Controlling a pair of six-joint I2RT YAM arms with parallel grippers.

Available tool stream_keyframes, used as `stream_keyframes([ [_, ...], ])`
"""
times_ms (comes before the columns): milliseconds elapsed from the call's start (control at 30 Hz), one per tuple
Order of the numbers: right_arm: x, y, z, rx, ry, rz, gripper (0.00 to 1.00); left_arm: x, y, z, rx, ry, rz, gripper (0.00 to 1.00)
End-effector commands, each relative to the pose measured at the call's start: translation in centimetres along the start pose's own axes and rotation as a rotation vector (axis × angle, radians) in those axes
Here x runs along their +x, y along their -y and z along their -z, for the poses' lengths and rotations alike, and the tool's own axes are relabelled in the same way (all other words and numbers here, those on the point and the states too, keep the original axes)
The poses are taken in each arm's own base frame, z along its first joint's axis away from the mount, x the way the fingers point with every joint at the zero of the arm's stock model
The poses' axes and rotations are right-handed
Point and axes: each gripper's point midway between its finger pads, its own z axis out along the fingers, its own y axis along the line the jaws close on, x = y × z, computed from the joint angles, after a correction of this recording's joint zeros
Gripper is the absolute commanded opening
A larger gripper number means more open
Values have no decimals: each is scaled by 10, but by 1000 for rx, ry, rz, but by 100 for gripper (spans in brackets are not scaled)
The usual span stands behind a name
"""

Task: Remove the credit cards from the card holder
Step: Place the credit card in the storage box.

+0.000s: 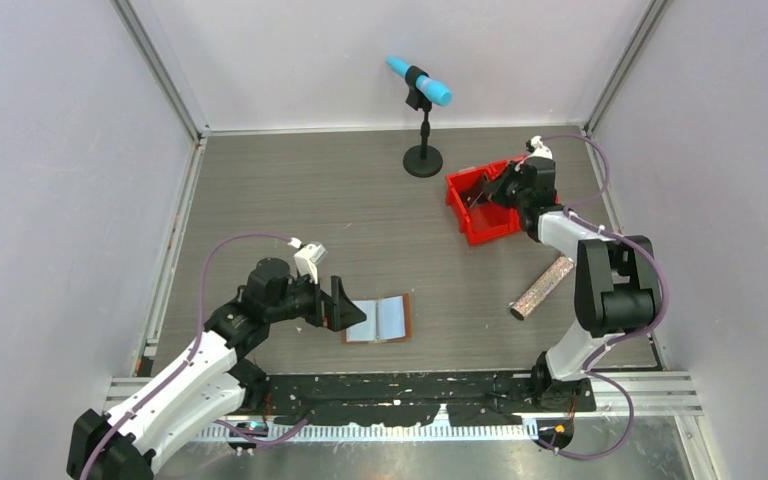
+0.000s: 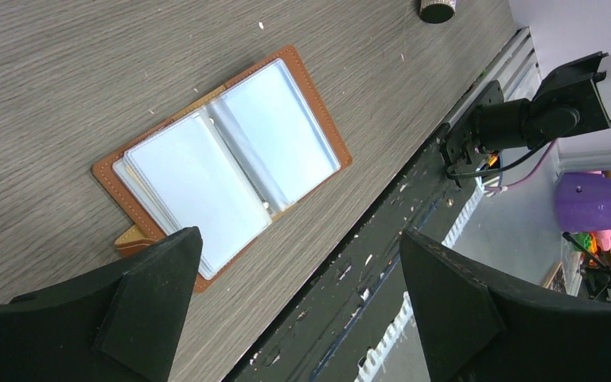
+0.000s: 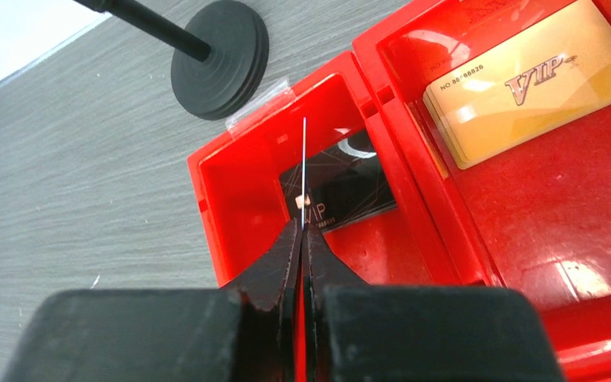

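top external view: card removal part done, holder open on bench

top external view places the card holder (image 1: 380, 320) low in the frame, just left of centre, lying flat on the bench (image 1: 290, 200) with its pale inner panels up. the left end effector (image 1: 345, 305) stands at its left edge, jaws spread wide, nothing between them. the left wrist view confirms this: the holder (image 2: 223, 167) lies ahead of the open fingers, untouched.

the right end effector (image 3: 302, 239) is clamped on a thin card (image 3: 304, 159), seen edge-on, over the small compartment of the red bin (image 3: 239, 159) at upper right of the overhead frame. a black card (image 3: 338, 191) lies in that compartment and a stack of gold cards (image 3: 533, 87) in the larger one.

judgement on progress: several cards out and binned, another in hand and awaiting release. the sleeves look layered on one side, but whether any cards remain in them cannot be told.

orientation: opened out, the holder's long axis runs left to right in the overhead frame, the fold crossing it top to bottom. in the left wrist view that axis runs lower left to upper right, with the tab (image 2: 130, 237) at the lower-left end.
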Motion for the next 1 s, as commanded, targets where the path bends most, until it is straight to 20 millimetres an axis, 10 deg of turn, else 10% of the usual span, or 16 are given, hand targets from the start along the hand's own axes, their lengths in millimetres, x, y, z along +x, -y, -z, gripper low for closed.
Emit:
stream_keyframes([
  [0, -24, -9, -10, -36, 107, -55, 5, -14, 9, 2, 16, 28, -39, 99],
  [967, 11, 22, -33, 68, 29, -121, 12, -13, 8, 6, -2, 38, -28, 99],
])
